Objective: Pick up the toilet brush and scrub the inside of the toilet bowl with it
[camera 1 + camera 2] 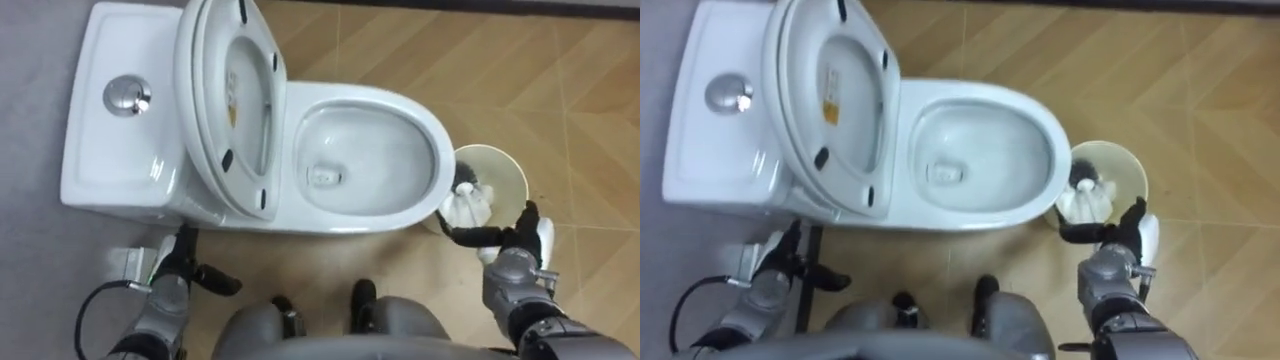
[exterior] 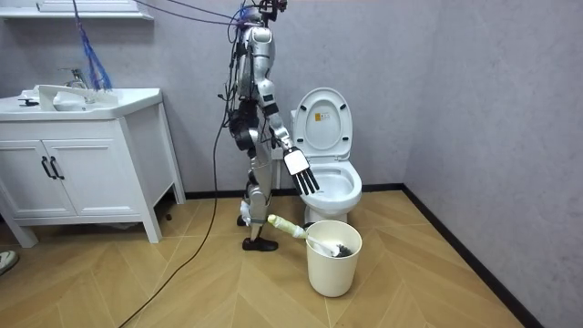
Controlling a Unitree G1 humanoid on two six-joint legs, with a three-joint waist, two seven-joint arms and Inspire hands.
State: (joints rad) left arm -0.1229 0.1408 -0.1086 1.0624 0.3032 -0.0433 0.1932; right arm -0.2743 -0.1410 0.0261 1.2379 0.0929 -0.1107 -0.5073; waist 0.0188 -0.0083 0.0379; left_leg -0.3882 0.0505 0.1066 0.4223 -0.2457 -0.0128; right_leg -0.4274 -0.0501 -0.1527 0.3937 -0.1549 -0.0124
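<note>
1. We see the bucket with its near-left side hidden behind the toilet bowl and the brush.
2. The brush head sits low in the bucket, too dark for us to make out bristles.
3. We can tell from the room view that the right hand does not touch the brush handle; it is above it.
4. The raised seat covers the border of the lid, and the top edge cuts both.
5. The lid's label is too small for us to read.
6. In the room view the left edge cuts the cabinet.
</note>
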